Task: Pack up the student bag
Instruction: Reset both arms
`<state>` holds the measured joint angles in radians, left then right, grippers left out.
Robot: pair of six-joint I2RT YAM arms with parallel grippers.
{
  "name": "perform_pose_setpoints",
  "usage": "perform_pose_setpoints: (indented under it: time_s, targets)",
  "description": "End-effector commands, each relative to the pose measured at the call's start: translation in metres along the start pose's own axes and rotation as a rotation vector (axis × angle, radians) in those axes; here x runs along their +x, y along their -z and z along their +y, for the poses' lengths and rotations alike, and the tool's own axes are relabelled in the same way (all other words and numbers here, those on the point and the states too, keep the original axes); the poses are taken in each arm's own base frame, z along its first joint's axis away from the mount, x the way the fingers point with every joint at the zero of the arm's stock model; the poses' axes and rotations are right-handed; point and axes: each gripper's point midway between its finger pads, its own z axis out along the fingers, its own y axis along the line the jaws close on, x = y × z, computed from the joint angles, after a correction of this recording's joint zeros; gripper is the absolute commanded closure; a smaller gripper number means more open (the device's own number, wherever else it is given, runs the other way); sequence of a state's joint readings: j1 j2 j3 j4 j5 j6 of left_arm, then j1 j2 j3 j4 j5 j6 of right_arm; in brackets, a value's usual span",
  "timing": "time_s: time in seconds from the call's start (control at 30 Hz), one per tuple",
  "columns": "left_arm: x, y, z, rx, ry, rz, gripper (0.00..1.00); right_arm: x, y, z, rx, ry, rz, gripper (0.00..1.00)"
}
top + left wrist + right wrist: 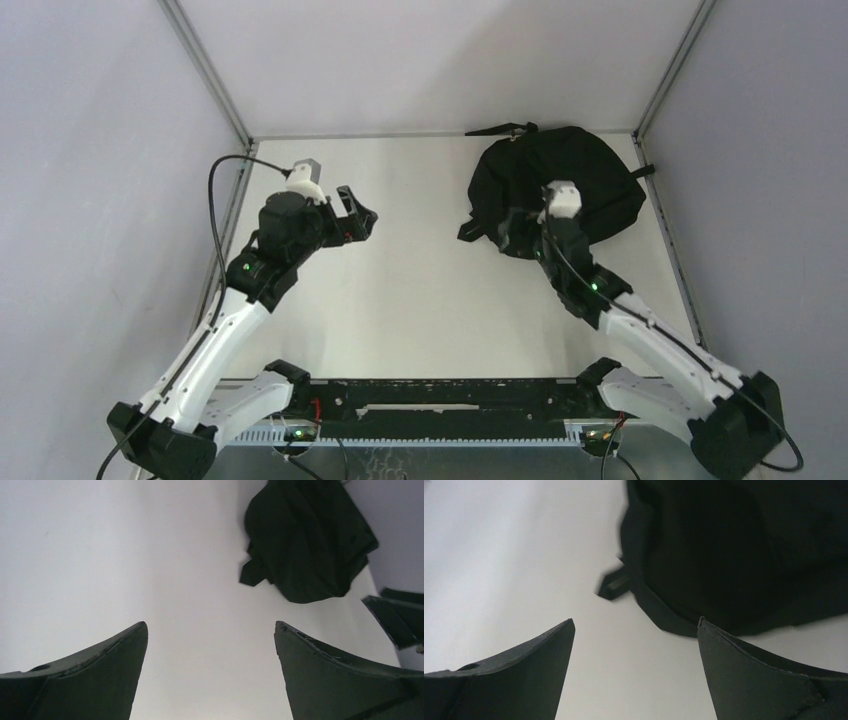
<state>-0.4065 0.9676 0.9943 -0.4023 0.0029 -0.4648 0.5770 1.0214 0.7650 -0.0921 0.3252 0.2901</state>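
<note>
- Left arm (225,335): reaches from its base at the near left of the counter (420,290) toward the back left area. A black cable (213,205) loops from the wrist down the arm's outer side.
- Left fingers (355,215): spread wide apart and gripping nothing. They sit above bare counter and point to the right, well apart from the student bag (600,170).
- Left wrist view: both left fingers (100,680) frame pale counter surface (100,555). Nothing lies between them. The student bag (310,540) appears at upper right, far from the tips.
- Counter centre: plain pale surface between the two arms.
- Student bag: lies slumped in the back right corner of the counter, close to the rear and right walls. It is a crumpled black mound. One black strap (500,130) extends from its top edge along the rear wall. A short black tab (468,232) protrudes from its near left edge onto the counter.
- Right fingers (515,230): spread wide apart and gripping nothing. They are at the near left edge of the student bag.
- Right wrist view: the right fingers (764,680) stand open over the counter (499,555). The student bag (734,555) fills the upper right, just beyond the tips, and the tab (613,585) projects from its left side. Whether the right-hand finger touches the fabric cannot be determined.
- Right arm (650,335): extends from its base at the near right toward the bag.
</note>
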Motion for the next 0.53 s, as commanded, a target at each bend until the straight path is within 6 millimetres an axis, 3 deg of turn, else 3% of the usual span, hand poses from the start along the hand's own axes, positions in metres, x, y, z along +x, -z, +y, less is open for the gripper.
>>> perform_pose_setpoints:
  time_s: [0.0,0.17,0.33,0.5]
  targets:
    - [0.013,0.015,0.034,-0.119,0.025,-0.062,0.0,0.016,0.041,-0.058,0.187,-0.004,-0.047,0.0]
    - [0.037,0.024,0.054,-0.171,0.031,-0.062,0.0,0.025,0.068,-0.08,0.227,-0.167,-0.126,0.01]
    - [0.043,0.028,0.057,-0.169,0.044,-0.065,0.0,0.039,0.066,-0.076,0.186,-0.18,-0.111,0.01]
    - [0.039,0.035,0.051,-0.127,0.055,-0.104,0.0,0.037,0.063,-0.075,0.189,-0.184,-0.119,0.01]
